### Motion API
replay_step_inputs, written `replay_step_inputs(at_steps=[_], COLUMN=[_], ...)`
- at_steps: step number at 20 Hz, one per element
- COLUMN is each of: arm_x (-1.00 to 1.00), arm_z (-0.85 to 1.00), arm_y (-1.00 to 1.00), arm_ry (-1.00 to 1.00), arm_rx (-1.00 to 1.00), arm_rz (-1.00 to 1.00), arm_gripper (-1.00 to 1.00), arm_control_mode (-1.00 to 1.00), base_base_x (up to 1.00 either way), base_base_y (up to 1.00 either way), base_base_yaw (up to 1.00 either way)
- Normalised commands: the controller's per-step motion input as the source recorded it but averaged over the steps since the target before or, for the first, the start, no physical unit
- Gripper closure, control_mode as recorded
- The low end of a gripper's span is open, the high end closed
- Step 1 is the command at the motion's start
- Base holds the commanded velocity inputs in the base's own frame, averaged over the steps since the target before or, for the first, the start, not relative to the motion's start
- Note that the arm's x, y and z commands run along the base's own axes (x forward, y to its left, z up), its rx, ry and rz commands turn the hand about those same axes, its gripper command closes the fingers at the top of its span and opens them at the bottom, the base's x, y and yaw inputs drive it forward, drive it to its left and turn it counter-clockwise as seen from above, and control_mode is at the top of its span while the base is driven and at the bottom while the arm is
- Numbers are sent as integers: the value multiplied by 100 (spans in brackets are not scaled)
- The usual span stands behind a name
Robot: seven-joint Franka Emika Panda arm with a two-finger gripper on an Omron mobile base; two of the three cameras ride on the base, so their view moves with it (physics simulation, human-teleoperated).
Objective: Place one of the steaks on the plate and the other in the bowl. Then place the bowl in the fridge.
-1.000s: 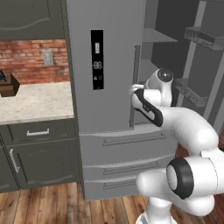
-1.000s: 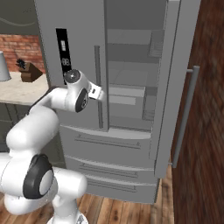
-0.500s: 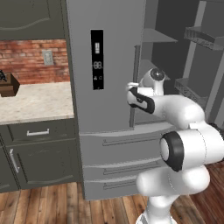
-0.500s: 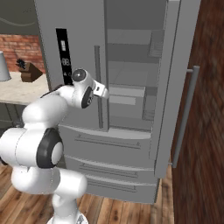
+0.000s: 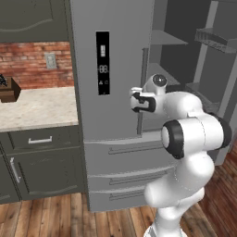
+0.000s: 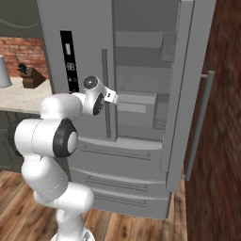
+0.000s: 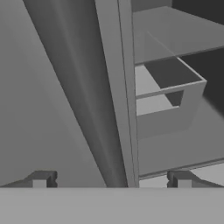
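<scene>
The tall grey metallic French-door fridge [image 5: 115, 92] stands straight ahead of the robot's hand [image 7: 111, 179]. Its right door [image 6: 188, 89] is swung wide open; the left door [image 5: 109, 69], carrying the black display panel [image 5: 102, 62], is shut.

Key relation: the hand sits just in front of the shut left door's free edge, level with the long vertical handle [image 6: 106, 94]. The open compartment lies to the hand's right. In the hand view the door edge [image 7: 120, 87] runs top to bottom between the 2 dark finger tips [image 7: 41, 178], its long axis upright, with 1 tip before the door face and the other before the interior.

The hand's fingers are spread wide apart with nothing between them; no bowl or steak is in its grip.

Fridge interior: pale grey shelves [image 6: 141, 82] and a box-like grey bin [image 7: 168, 100]. No bowl can be made out on the shelves from these angles.

To the left, a pale stone bench [image 5: 34, 109] over dark-grey cabinets [image 5: 41, 159], red brick wall behind, with a small brown knife block [image 6: 32, 79] on it.

Judgement: the hand appears positioned near the fridge opening, either for reaching in or for dealing with a door. Any reach inward would need a shift rightward past the door edge.
</scene>
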Motion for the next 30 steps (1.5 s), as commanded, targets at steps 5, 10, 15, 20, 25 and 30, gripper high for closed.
replay_step_inputs(at_steps=[5, 10, 15, 20, 25, 30], arm_x=[51, 52, 52, 55, 53, 39], arm_z=[-18, -13, -18, -15, 0, 0], arm_y=[0, 0, 0, 0, 3, 12], arm_ry=[-3, -1, -3, -3, -2, 0], arm_rx=[0, 0, 0, 0, 0, 2], arm_rz=[0, 0, 0, 3, 8, 16], arm_gripper=[-100, -100, 100, 100, 100, 100], arm_control_mode=[-100, -100, -100, -100, -100, -100], base_base_x=[0, 0, 0, 0, 0, 0], base_base_y=[0, 0, 0, 0, 0, 0], base_base_yaw=[0, 0, 0, 0, 0, 0])
